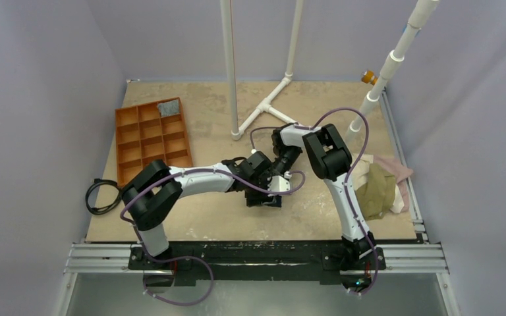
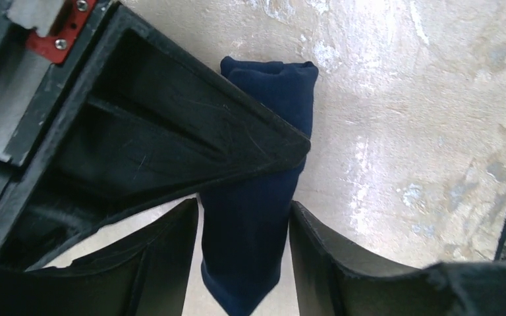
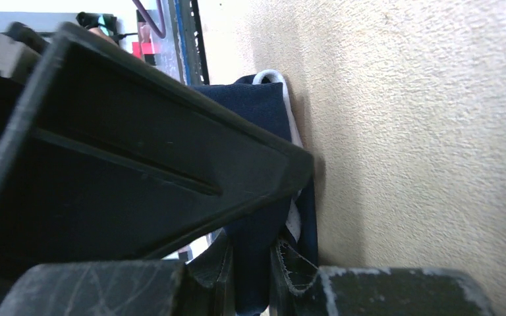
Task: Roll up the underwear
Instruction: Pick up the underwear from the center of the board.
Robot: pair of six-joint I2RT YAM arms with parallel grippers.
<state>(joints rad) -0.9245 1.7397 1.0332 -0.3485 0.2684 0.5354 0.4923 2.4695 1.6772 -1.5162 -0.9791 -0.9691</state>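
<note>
Now at the near edge: both arm bases are seen bolted to the metal rail (image 1: 257, 257).
Left claw (image 2: 244, 205): half open and closing on the underwear (image 2: 273, 92), the navy cloth lying between its two fingers (image 2: 165, 263).
Right claw (image 3: 252, 240): narrow, clamped on the same cloth; one of its fingers is seen pressed across the bundle in the left wrist view.
Underwear: found mid-table where the two claws meet, folded into a long narrow bundle lying on the tabletop (image 1: 204, 224); white trim (image 3: 294, 128) is shown along one edge.
Right side: an olive garment (image 1: 375, 189) is piled with pink cloth (image 1: 398, 168), well apart from the underwear.
Left side: a black cable (image 1: 102, 195) is coiled at the table's edge.
Far left: an orange tray (image 1: 122, 141) is laid there, with a grey bundle (image 1: 168, 107) tucked in its far right compartment.
Far back: a white pipe frame (image 1: 263, 105) is stood on the table.
</note>
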